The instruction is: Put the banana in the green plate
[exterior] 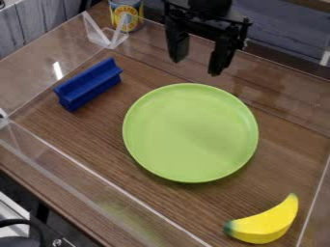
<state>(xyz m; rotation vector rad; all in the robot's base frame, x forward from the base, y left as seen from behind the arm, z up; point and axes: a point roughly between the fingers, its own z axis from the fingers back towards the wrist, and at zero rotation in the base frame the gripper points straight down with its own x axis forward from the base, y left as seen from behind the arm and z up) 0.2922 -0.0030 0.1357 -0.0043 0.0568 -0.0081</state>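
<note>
The small yellow banana (267,224), with a dark greenish tip at its left end, lies on the wooden table near the front right corner. The large round green plate (191,131) sits in the middle of the table with nothing on it. My gripper (200,56) hangs at the back, above the plate's far edge, pointing down. Its dark fingers stand wide open with nothing between them. The banana is far from the gripper, on the opposite side of the plate.
A blue rectangular block (88,83) lies at the left of the plate. A yellow can (123,14) stands at the back left. Clear plastic walls (52,58) fence the table's left and front edges.
</note>
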